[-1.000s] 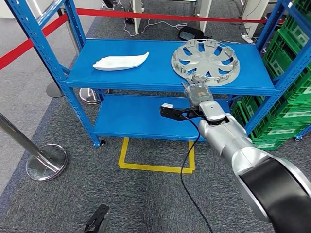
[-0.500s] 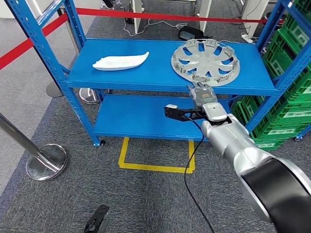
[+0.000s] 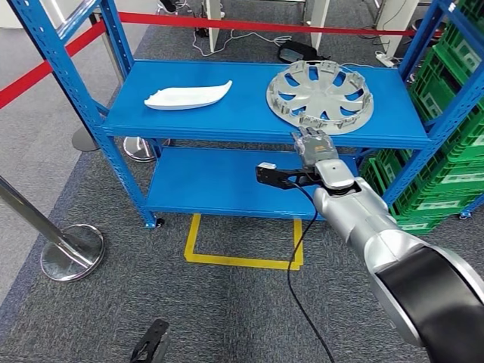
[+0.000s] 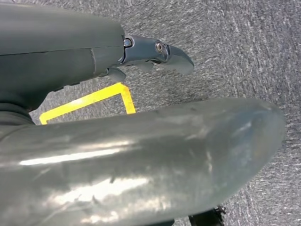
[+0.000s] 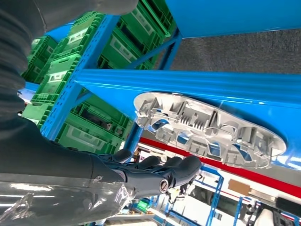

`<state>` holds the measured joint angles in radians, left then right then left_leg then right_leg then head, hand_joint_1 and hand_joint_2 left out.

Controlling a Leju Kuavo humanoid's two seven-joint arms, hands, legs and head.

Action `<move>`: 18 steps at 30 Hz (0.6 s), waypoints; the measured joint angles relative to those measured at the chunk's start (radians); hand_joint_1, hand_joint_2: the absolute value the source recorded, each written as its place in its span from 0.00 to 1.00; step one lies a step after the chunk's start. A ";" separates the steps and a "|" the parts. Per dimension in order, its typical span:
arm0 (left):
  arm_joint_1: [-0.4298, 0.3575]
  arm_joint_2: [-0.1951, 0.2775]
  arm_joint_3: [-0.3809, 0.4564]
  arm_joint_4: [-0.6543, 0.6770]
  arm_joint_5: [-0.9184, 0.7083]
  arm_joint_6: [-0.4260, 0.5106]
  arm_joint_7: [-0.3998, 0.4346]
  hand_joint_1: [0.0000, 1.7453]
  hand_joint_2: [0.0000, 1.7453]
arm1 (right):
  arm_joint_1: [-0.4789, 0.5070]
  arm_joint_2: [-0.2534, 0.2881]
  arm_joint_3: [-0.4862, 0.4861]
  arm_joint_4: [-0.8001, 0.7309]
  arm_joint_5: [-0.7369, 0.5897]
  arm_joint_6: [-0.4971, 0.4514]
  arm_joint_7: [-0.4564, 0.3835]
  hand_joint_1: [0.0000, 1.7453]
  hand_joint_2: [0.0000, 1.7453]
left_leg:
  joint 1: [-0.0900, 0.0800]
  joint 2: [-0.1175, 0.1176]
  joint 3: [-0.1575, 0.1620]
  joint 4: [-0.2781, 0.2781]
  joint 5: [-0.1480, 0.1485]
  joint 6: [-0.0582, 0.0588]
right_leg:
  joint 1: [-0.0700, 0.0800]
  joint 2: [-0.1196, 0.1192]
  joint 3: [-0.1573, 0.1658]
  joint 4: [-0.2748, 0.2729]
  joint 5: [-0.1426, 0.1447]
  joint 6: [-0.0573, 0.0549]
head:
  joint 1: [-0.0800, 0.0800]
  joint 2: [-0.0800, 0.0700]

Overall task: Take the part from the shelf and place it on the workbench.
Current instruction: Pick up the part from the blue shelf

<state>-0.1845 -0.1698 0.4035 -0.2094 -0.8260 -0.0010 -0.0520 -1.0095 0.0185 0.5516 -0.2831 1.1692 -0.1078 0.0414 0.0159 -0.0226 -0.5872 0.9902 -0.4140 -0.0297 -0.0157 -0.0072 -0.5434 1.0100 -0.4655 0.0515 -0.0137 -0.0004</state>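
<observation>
- Head view shows the wheel cover (image 3: pixel 320 97), a big round silver part with curved spokes and holes, lying flat on the top shelf (image 3: pixel 251 98) near its right end.
- Its near rim sits close to the front edge of the shelf, and a small bit seems to hang just past that edge.
- Right wrist view shows the wheel cover (image 5: pixel 209 129) from the side, with thin ribs and little clips along its rim.
- It looks like thin plastic, so I think it is light and a bit bendy, and the small clips could snap if squeezed hard.
- Its skin looks smooth, so it may slip.
- A good place to take it is the near rim at the front edge, or around one spoke through a hole.
- The right hand (image 3: pixel 312 145) is just below and in front of that front edge, right under the near rim, with its fingers (image 5: pixel 170 167) stretched out side by side and nothing in them.
- I cannot tell if the hand touches the rim.
- The left hand (image 4: pixel 156 51) hangs over the grey carpet, and I cannot tell if it is spread or curled.
- A long white part (image 3: pixel 188 96) lies near the left end of the same shelf, well apart.
- Green crates (image 3: pixel 457 98) stand beside the right end.
</observation>
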 joint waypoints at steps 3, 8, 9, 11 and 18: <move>0.000 0.002 0.006 0.000 -0.001 0.001 0.000 0.00 0.00 | 0.000 0.003 0.000 -0.002 0.004 -0.001 -0.003 0.00 1.00 | -0.002 0.000 0.004 -0.010 0.004 0.013 | -0.004 0.000 0.003 -0.015 0.007 0.010 | -0.001 0.000; -0.001 0.001 0.007 0.000 -0.003 0.002 0.000 0.00 0.00 | 0.002 0.005 0.000 -0.005 0.007 -0.005 -0.008 0.00 1.00 | 0.005 0.004 0.029 -0.059 0.025 0.026 | -0.005 0.005 -0.099 0.157 -0.061 0.020 | 0.008 0.000; 0.000 0.001 0.007 0.000 -0.003 0.002 0.000 0.00 0.00 | 0.008 0.005 0.000 -0.005 0.008 -0.005 -0.009 0.00 1.00 | 0.006 0.003 0.028 -0.058 0.024 0.025 | -0.006 0.005 -0.138 0.218 -0.075 0.023 | 0.008 0.000; 0.003 0.000 0.008 0.000 -0.004 0.002 0.000 0.00 0.00 | 0.017 0.005 0.000 -0.005 0.008 -0.005 -0.010 0.00 1.00 | 0.011 0.000 0.029 -0.052 0.017 0.017 | -0.010 0.005 -0.174 0.243 -0.046 0.030 | 0.010 0.000; 0.003 0.003 0.008 0.000 -0.006 0.003 0.000 0.00 0.00 | 0.023 0.004 0.000 -0.005 0.009 -0.006 -0.010 0.00 1.00 | 0.021 -0.005 0.008 -0.002 -0.018 -0.034 | -0.020 0.022 -0.110 0.046 0.056 0.011 | 0.015 0.000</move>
<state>-0.1815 -0.1672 0.4117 -0.2094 -0.8324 0.0023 -0.0515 -0.9863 0.0230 0.5511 -0.2879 1.1779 -0.1140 0.0314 0.0366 -0.0274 -0.5787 0.9884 -0.4318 -0.0635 -0.0362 0.0151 -0.6530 1.0555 -0.4099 0.0626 0.0016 -0.0001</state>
